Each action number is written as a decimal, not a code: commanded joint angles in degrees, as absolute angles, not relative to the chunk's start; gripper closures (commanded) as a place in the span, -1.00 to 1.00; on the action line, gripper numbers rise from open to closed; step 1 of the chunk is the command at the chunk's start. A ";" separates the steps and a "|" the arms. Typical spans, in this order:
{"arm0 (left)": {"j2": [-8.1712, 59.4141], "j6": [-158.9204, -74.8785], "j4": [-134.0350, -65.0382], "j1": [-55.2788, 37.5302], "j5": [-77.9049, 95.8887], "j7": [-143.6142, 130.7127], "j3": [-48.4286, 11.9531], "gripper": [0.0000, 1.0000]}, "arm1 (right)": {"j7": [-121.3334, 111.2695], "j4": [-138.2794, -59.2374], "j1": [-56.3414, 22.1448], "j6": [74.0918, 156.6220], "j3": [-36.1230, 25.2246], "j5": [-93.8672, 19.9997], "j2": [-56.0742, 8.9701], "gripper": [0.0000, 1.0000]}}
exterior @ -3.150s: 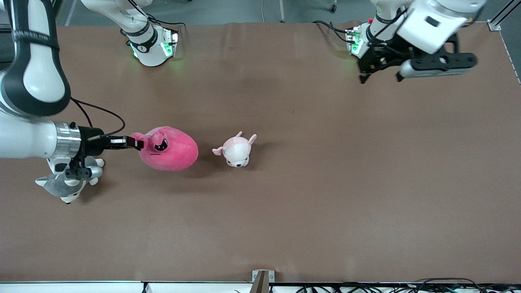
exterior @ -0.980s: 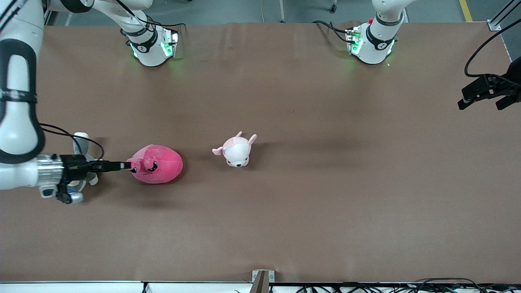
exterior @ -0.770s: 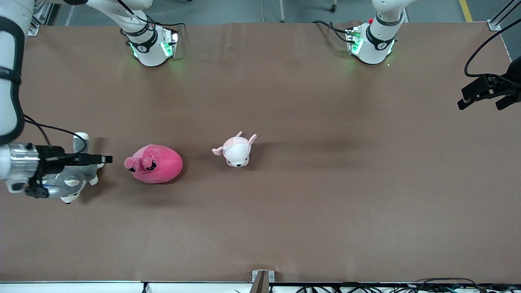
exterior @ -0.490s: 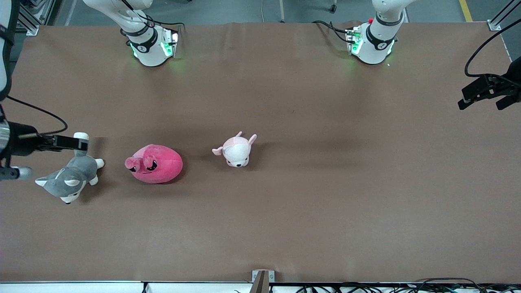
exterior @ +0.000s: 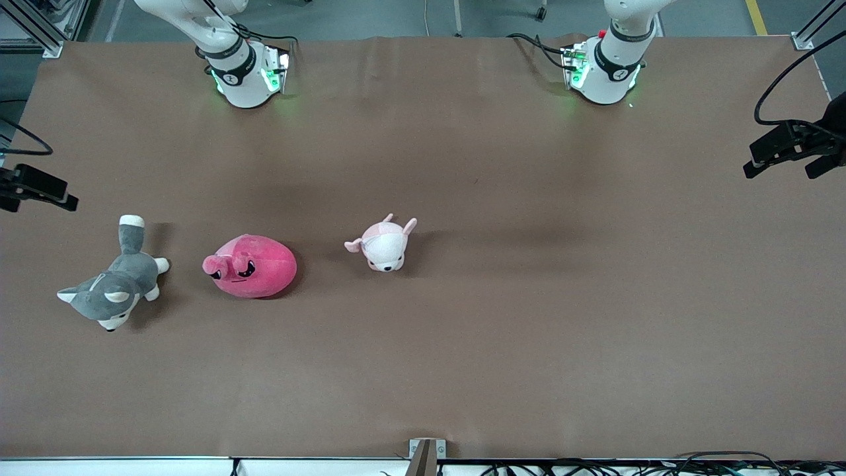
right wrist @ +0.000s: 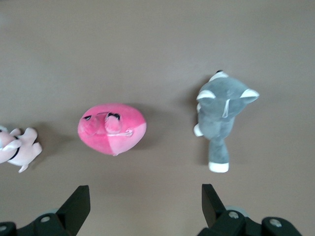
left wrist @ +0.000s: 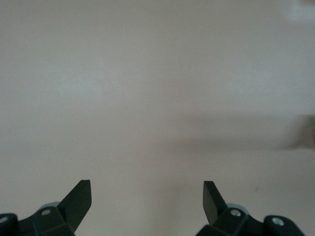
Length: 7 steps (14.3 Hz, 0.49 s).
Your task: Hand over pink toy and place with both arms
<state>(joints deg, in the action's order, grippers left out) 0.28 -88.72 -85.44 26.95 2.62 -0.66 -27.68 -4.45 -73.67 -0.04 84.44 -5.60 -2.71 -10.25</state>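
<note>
The pink toy point(exterior: 250, 266) lies on the brown table toward the right arm's end, between a grey plush and a pale pink plush. It also shows in the right wrist view point(right wrist: 112, 129). My right gripper point(exterior: 39, 188) is open and empty, up over the table's edge at the right arm's end, apart from the toy. In its own view point(right wrist: 145, 194) the fingers stand wide apart. My left gripper point(exterior: 780, 172) is open and empty over the table's edge at the left arm's end. Its own view point(left wrist: 147, 189) shows only bare table.
A grey-and-white plush dog point(exterior: 109, 284) lies beside the pink toy toward the right arm's end and shows in the right wrist view point(right wrist: 223, 115). A pale pink-and-white plush animal point(exterior: 383, 244) lies near the table's middle, also in the right wrist view point(right wrist: 17, 147).
My right gripper has let go of the pink toy and drawn back toward the right arm's end of the table. The toy stays on the table. The left gripper has drawn back toward the left arm's end.
</note>
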 commanded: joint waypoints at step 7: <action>0.00 -88.95 -85.17 26.19 1.67 -0.79 -27.51 -1.00 | -3.25 -84.01 -1.32 92.36 -5.10 -0.09 -3.79 -1.00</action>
<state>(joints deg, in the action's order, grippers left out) 0.28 -88.72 -85.44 26.74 2.62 -0.66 -27.68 -4.19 -77.31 -1.59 89.23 -5.62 -1.39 -8.73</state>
